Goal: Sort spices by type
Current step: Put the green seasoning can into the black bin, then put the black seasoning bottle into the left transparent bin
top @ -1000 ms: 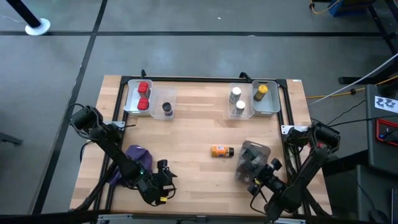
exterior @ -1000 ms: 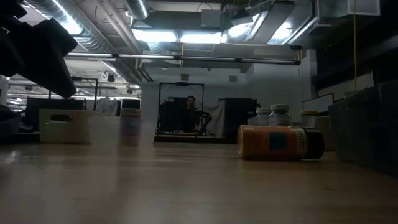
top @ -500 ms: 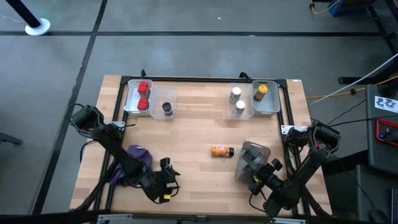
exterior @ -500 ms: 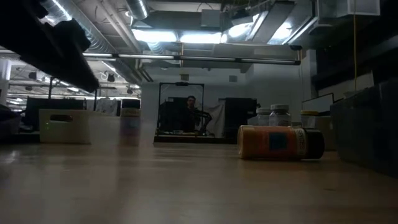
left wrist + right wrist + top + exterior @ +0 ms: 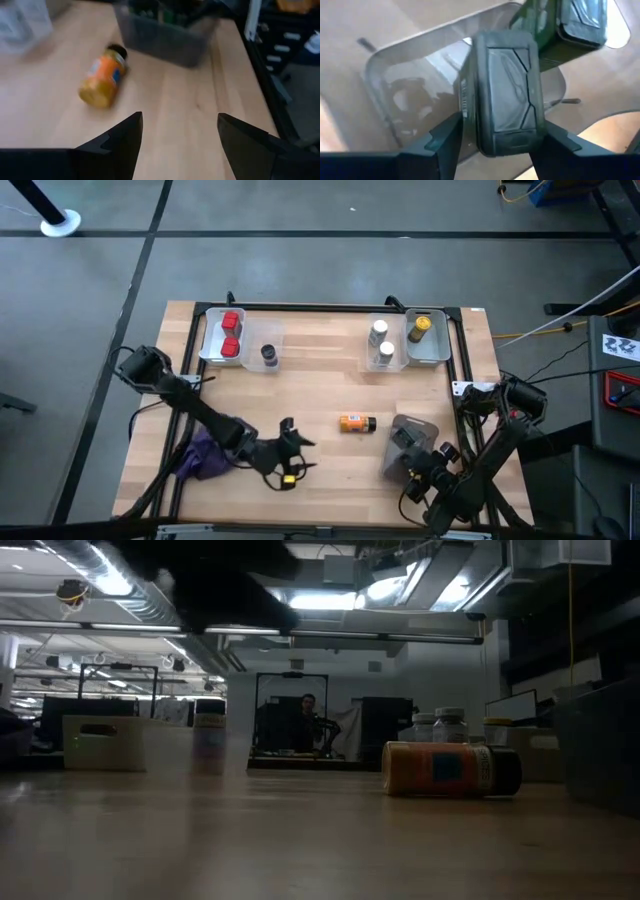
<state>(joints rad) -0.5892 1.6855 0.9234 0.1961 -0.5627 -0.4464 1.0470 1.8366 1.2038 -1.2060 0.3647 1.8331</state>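
Wooden tabletop: my left gripper [image 5: 291, 442], fingers spread and empty, has swung toward the orange bottle [image 5: 355, 423] lying at its two o'clock. Right gripper [image 5: 495, 145] clamps a dark grey block [image 5: 507, 95] over the clear bin [image 5: 408, 442].

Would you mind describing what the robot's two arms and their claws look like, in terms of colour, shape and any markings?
Both arms are dark, slender and jointed, with black cables trailing at their bases. The left claw has two flat, angular dark fingers and a small yellow marking beside it. The right claw has matching dark angular fingers.
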